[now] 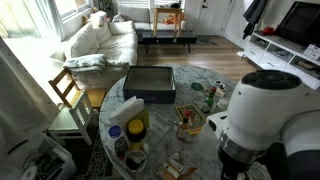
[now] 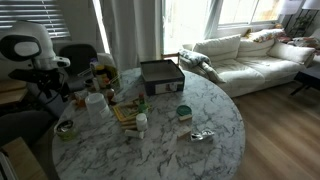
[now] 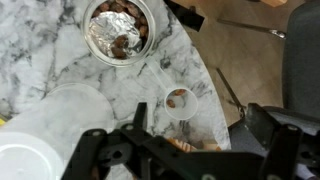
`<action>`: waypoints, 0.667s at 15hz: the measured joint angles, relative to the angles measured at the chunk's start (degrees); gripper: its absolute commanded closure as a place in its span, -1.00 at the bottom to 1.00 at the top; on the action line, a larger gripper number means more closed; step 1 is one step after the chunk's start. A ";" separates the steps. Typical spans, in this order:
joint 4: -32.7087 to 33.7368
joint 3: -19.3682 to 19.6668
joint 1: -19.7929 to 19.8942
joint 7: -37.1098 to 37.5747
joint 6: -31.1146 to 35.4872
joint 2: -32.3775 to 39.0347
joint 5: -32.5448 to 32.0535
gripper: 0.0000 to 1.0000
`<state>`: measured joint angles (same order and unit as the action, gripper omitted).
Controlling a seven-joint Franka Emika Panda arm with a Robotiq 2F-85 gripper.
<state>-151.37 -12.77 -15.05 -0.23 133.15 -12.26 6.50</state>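
Just ahead of spread end effector: small cup, apart.

Arm w/ white joint housing at lower right in an exterior view, wrist pointing down. Gripper at bottom edge, wrist view: jaws spread wide.

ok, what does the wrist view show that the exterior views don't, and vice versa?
Wrist only: brown pieces inside the foil-lined bowl, and a small white cup just ahead of the open gripper. Exterior views only: the white sofa and the dark box on the table. Both: the marble tabletop.
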 measured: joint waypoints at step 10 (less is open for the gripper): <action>-2.28 7.86 4.38 -6.00 -3.97 -8.41 0.18 -1.00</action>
<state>-153.65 -4.91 -10.68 -6.23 129.19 -20.67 6.67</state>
